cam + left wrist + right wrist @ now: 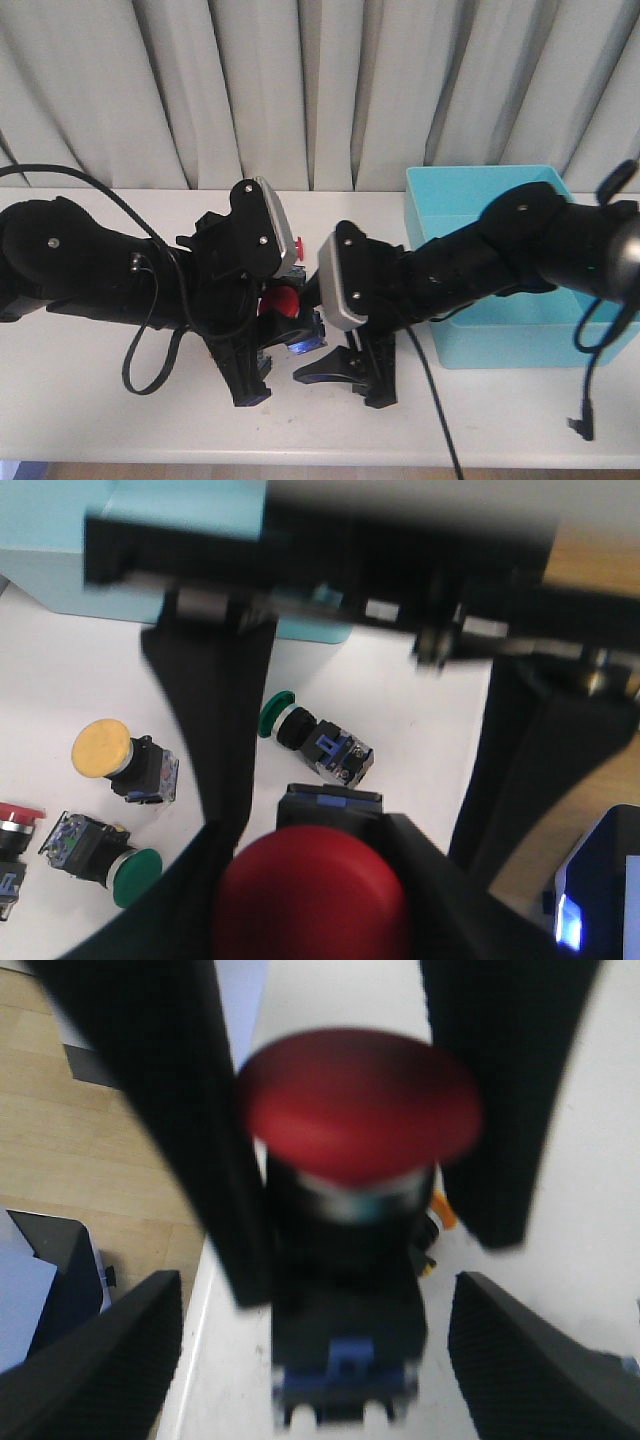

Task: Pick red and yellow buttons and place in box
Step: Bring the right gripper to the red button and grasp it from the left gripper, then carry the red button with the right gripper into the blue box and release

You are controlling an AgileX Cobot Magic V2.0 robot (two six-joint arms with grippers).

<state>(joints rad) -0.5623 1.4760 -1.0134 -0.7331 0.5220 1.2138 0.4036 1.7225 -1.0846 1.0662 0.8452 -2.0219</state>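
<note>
Pale grey curtains hang behind a white surface (90, 410). At the far right stands the turquoise box (480, 195), whose inside appears bare as far as the front view shows.

Both black arms reach inward and meet at the middle, wrists bent so their fingers point toward each other. The left pincer (245, 385) is clenched on a red button (312, 892), its red cap wedged between the fingers, black body beyond. The right pincer (350, 1360) is released, its fingers spread wide on either side of what is probably the same red button.

Loose on the surface near the left pincer lie a yellow button (103, 750), two green-capped switches (278, 713) and another red button (20, 812) at the edge of view.
</note>
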